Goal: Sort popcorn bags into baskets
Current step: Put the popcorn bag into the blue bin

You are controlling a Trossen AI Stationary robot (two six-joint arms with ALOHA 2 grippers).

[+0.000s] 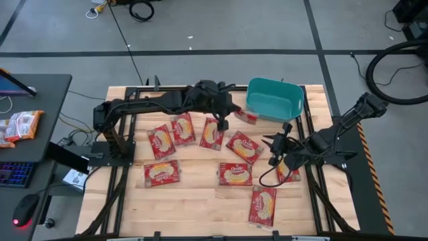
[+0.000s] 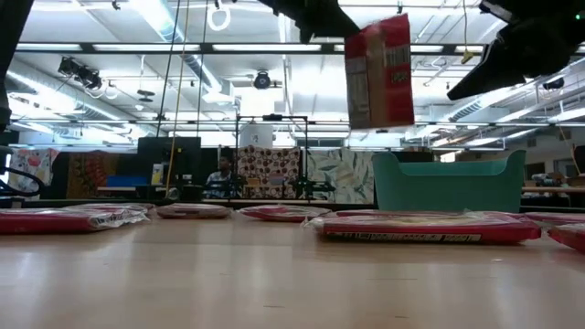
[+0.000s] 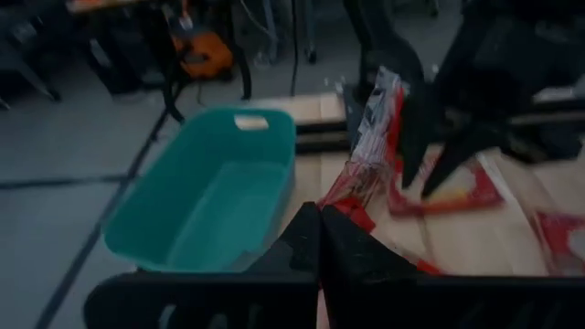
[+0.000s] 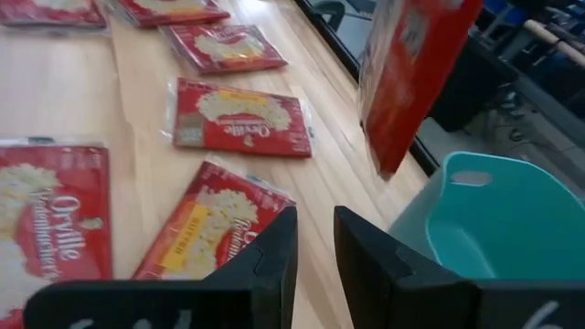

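Clamped on one edge of a popcorn bag, the left gripper lets the packet hang upright in the air just beside the teal basket, apparently so it can drop in cleanly. Over the table's right side, the right gripper waits with its fingers slightly parted and nothing between them, while other bags lie flat on the table, unsorted.

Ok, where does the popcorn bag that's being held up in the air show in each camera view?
High view: held bag at the left hand, just left of the teal bin.
Low view: bag hangs top centre, above the bin.
Left wrist view: bag stands edge-on beyond the shut fingers, right of the bin.
Right wrist view: bag at the top, over the bin.
Shared landmark: the bin.
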